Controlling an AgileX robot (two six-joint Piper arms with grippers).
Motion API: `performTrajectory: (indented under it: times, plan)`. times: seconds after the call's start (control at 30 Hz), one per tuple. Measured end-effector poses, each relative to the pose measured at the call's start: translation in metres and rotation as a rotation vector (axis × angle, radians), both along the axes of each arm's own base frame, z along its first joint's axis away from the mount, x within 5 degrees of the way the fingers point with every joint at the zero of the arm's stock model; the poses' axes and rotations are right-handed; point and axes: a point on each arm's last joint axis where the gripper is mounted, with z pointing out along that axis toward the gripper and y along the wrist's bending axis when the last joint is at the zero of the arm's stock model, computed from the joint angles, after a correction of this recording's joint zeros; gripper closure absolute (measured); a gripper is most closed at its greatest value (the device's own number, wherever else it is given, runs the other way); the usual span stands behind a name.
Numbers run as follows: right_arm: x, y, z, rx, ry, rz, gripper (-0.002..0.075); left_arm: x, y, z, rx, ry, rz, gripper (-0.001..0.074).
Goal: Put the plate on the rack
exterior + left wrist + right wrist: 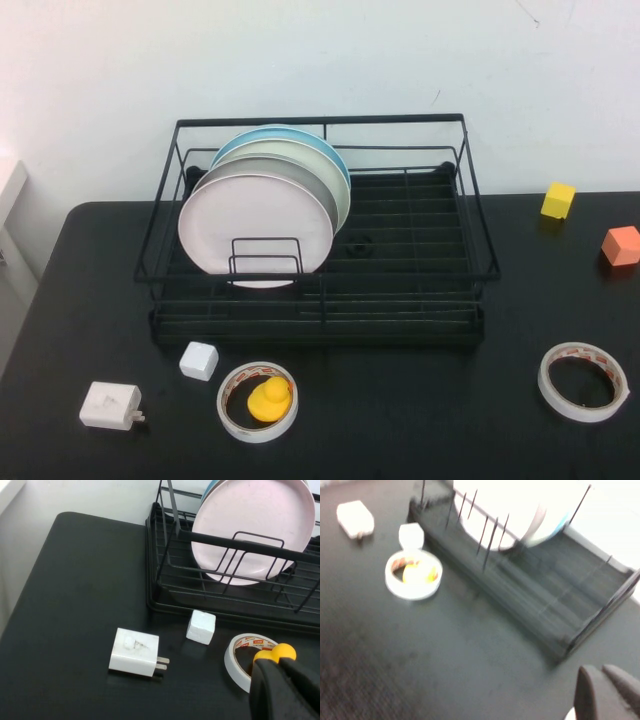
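Note:
The pale pink plate [255,222] stands upright in the small wire holder at the front left of the black wire rack [320,122], ahead of three other plates. It also shows in the left wrist view [250,525] and, blurred, in the right wrist view [490,505]. Neither arm shows in the high view. My left gripper [281,669] is shut and empty, above the table in front of the rack [170,595]. My right gripper [602,682] is shut and empty, off the rack's [530,595] front right corner.
A white cube [198,360], a white charger [110,405] and a tape ring [232,412] holding a yellow duck [268,398] lie in front of the rack. Another tape ring [548,375] lies front right. A yellow cube [558,199] and an orange cube [621,245] sit far right.

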Motion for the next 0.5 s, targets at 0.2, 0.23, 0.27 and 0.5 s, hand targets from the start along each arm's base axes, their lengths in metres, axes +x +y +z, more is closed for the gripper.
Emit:
performTrajectory:
  times: [0.2,0.23,0.27,0.5]
  plan:
    - [-0.022,-0.005,0.011,0.024,-0.165,-0.005,0.0726,0.0,0.0,0.0,0.002,0.0,-0.001,0.0736]
    - [-0.024,-0.006,0.01,0.032,-0.184,-0.02,0.0726,0.0,0.0,0.0,0.002,0.0,-0.001,0.0736]
    - [-0.024,-0.008,0.008,0.045,-0.191,-0.048,0.0726,0.0,0.0,0.0,0.004,-0.001,-0.001,0.0736]
    - [-0.019,-0.033,-0.026,0.143,-0.186,-0.403,0.0726,0.0,0.0,0.0,0.004,-0.001,-0.001,0.0736]
